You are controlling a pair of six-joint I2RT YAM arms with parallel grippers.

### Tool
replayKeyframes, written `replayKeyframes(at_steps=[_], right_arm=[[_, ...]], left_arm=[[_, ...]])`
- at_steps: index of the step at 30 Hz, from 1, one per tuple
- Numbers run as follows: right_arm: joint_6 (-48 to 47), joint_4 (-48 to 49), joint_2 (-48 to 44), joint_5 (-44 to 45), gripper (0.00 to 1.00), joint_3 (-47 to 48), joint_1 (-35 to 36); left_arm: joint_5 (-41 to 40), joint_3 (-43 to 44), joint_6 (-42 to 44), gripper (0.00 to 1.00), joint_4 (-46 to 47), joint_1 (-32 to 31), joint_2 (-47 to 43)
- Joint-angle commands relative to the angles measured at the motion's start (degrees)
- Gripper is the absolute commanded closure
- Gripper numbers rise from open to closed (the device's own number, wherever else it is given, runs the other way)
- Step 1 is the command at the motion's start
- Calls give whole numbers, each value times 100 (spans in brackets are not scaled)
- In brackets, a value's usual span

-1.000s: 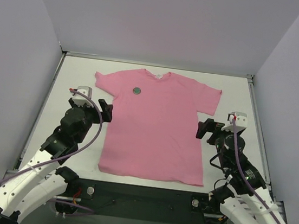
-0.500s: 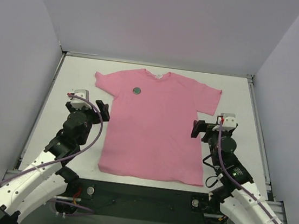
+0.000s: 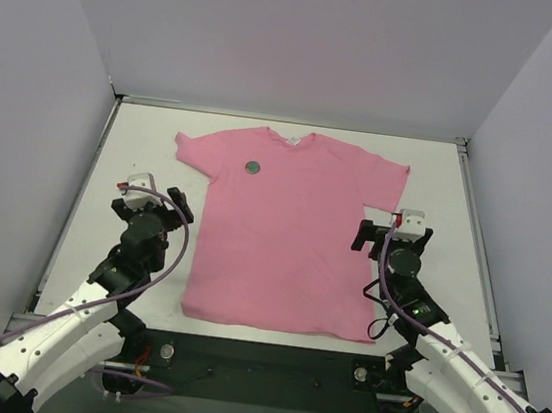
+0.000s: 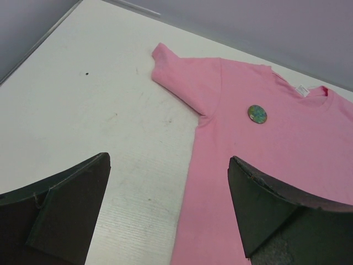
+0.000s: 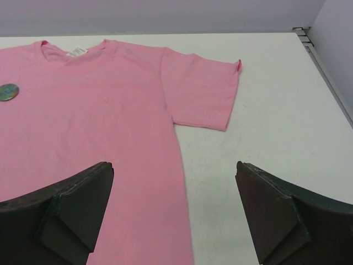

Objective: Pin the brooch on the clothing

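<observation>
Fingers (image 4: 66, 210) of your left gripper (image 4: 168, 163) stood wide apart with nothing between them. From the left wrist, one finger hung over the white table (image 4: 83, 110) and the other over the edge of the pink T-shirt (image 4: 287, 149). Your right gripper (image 5: 174, 165) was spread just as wide and also empty, with its left finger above the shirt body and its right finger above bare table.

From above, you had the left gripper (image 3: 151, 201) just off the shirt's left side and the right gripper (image 3: 390, 239) just off its right side, below the sleeve (image 3: 379, 184). Neither touched the fabric.

The T-shirt (image 3: 292, 239) lay flat and face up in the middle of the table (image 3: 143, 140), neck toward the far wall, both short sleeves spread out. A small white label (image 3: 291, 141) showed inside the neckline.

The brooch (image 3: 252, 166) sat on the upper chest, on the left-arm side, below the collar and near the left sleeve (image 4: 182, 77). It was a small round dark disc, and the left wrist camera showed a mottled green face on it (image 4: 257, 114). The right wrist camera caught it at the left edge of its view (image 5: 7, 91). It rested on the fabric, well apart from both grippers. You could not tell from these views whether its pin went through the cloth.
</observation>
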Motion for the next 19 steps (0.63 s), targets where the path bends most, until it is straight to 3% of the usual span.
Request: replayKeyframes(at_steps=[1, 6, 19], right_arm=[[-74, 755, 353, 447, 0, -81, -202], [322, 931, 529, -867, 0, -275, -975], [156, 1125, 916, -626, 0, -240, -1257]], left_arm=[[-637, -137, -74, 3, 579, -12, 127], [-593, -269, 76, 3, 1027, -21, 399], [-549, -251, 208, 3, 1327, -3, 1050]])
